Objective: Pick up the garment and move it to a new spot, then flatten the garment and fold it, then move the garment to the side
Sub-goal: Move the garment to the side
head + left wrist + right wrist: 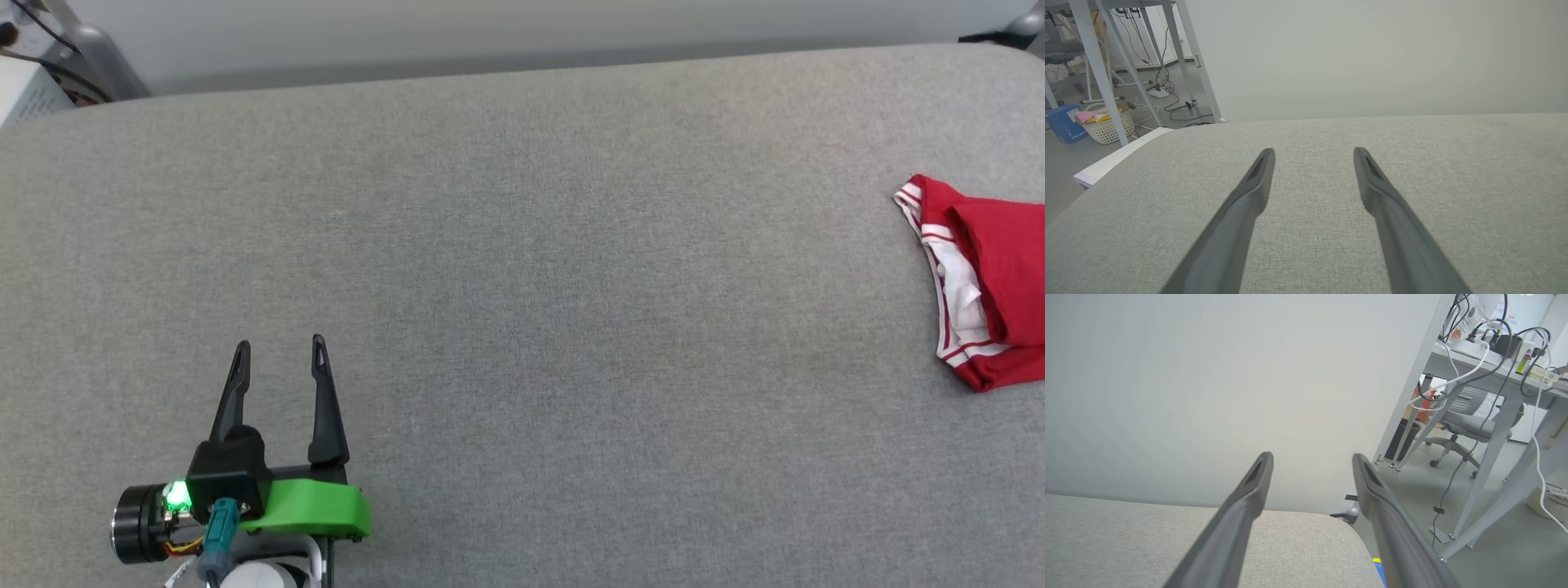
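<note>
Garment [992,278] at R edge of pad [522,245].
Far right of L gripper [280,341]; R gripper [1311,455] prob nearer; both spread, empty.

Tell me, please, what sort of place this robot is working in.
Probably a robotics lab or office workroom: a metal-legged desk strung with tangled cables, a grey office chair beneath it, and a grey fabric-covered worktable with the folded red garment lying on it.
</note>
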Motion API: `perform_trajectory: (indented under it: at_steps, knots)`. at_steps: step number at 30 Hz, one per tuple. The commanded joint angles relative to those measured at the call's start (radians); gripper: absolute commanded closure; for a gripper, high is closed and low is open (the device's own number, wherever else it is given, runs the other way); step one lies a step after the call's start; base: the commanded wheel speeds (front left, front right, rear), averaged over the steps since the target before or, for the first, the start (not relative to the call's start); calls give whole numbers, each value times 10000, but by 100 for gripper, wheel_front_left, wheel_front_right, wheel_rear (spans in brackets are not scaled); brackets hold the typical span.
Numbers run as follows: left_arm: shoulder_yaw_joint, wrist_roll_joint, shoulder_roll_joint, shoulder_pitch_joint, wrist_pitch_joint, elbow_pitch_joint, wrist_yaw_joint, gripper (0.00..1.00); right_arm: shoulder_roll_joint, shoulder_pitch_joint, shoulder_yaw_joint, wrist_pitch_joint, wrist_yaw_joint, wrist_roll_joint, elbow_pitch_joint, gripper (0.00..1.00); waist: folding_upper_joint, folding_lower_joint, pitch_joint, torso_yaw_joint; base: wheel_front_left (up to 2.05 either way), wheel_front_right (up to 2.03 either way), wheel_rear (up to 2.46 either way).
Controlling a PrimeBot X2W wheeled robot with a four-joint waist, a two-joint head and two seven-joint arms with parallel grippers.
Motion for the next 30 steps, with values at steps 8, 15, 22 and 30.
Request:
perform_trajectory:
  at_steps: [8, 15, 22, 30]
  knots:
    - [-37, -200, -80, 389, -59, 219, 19, 0, 2760, 3003, -802, -147, -9, -957, -3591, 0, 0, 1, -1237, 927, 0, 0, 0]
    - [-140, -236, -108, 460, -59, 392, -41, 0, 4078, 5060, -410, -149, -9, -1302, -4437, 0, 0, 1, -1486, 1281, 0, 0, 0]
    - [-161, -351, -127, 549, -59, 461, -172, 0, 4502, 6382, -371, -150, -9, -1374, -4731, 0, 0, 1, -1696, 1319, 0, 0, 0]
    - [-230, -457, -130, 729, -59, 591, -454, 0, 4877, 7590, -594, -150, -9, -1332, -5338, 0, 0, 1, -1969, 1270, 0, 0, 0]
